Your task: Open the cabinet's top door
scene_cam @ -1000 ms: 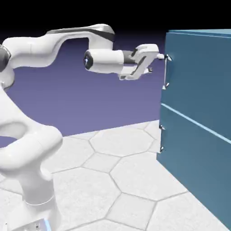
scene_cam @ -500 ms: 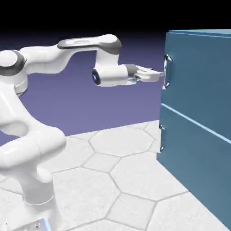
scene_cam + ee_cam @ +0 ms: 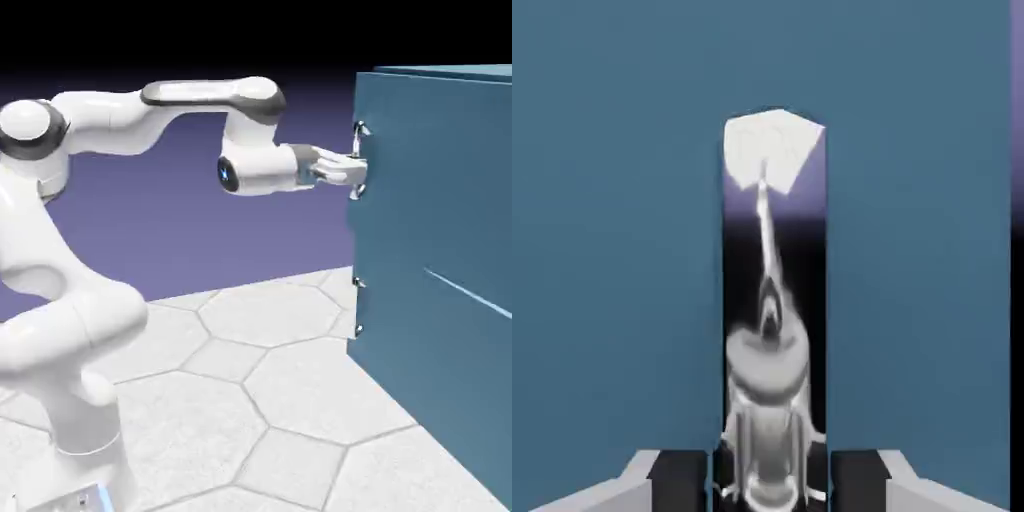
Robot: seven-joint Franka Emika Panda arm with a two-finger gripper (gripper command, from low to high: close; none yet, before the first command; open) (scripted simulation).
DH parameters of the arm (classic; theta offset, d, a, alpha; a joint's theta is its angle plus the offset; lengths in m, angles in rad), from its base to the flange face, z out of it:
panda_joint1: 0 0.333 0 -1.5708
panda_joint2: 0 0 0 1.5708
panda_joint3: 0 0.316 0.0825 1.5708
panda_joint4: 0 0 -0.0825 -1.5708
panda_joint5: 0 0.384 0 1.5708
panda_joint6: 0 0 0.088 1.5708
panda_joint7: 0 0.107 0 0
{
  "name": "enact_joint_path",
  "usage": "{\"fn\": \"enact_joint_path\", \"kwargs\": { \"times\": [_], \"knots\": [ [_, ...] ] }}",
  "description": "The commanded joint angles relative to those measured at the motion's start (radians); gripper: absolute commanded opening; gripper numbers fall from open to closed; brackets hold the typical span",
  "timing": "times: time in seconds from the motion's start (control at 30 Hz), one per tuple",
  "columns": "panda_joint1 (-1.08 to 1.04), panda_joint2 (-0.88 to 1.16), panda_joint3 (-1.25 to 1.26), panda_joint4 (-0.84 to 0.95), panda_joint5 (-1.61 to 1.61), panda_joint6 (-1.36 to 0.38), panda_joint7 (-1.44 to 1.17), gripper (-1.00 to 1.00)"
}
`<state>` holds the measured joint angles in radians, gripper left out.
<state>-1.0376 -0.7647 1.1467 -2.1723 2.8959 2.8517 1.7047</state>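
Cabinet (image 3: 440, 250) stands on the tiled floor at the right; its top door (image 3: 430, 170) sits slightly ajar. Arm reaches level, gripper (image 3: 352, 170) clenched on the door's silver handle (image 3: 770, 330).

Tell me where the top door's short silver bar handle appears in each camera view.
Exterior view: short silver bar handle at the cabinet's upper left edge, the gripper shut on it.
Hand view: the handle runs up the middle.
Shared landmark: the flat teal-blue top door.
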Motion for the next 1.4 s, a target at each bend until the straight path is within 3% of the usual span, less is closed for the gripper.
{"fn": "enact_joint_path", "kwargs": {
  "times": [0.0,0.23,0.77,1.07,1.37],
  "knots": [
    [0.036,0.014,-0.027,-0.019,0.001,-0.008,-0.022,-1.00],
    [0.290,0.092,-0.234,-0.125,-0.009,-0.040,-0.161,-1.00],
    [0.816,-0.189,-0.780,-0.563,-0.606,-0.243,0.181,-1.00],
    [0.918,-0.397,-1.035,-0.726,-0.998,-0.362,0.374,-1.00],
    [0.872,-0.558,-1.292,-0.808,-1.389,-0.564,0.534,-1.00]
  ]
}}
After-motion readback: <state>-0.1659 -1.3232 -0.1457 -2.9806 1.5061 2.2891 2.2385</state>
